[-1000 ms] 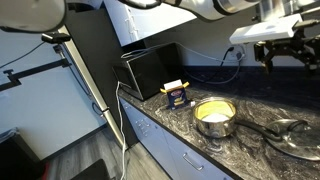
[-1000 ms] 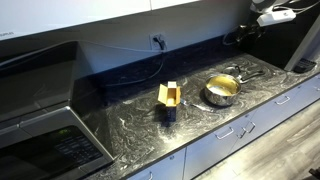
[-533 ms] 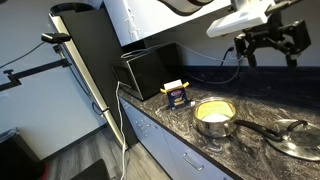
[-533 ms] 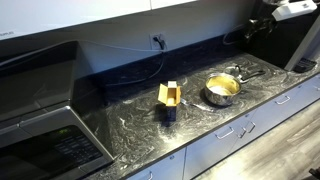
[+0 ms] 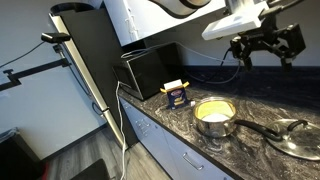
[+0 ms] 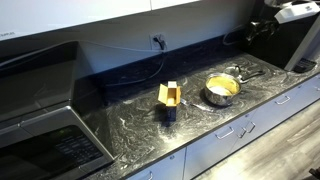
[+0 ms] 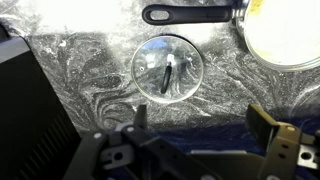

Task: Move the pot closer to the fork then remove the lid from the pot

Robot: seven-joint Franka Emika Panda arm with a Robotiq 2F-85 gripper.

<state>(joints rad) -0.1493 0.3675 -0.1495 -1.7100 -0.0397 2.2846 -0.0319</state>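
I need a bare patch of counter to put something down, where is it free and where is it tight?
Widest free stretch: dark marbled counter between the yellow-and-blue box and the large steel appliance. A narrower gap lies between that box and the shiny steel saucepan. Crowded: past the saucepan, where its handle and the clear glass lid sit close.

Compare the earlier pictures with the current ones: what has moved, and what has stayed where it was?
In an exterior view the claw, open and empty high above the counter, has drifted sideways toward the side of the pot. Nothing was grasped or released. The pot, the lid lying on the counter beside it and the small box stayed put.
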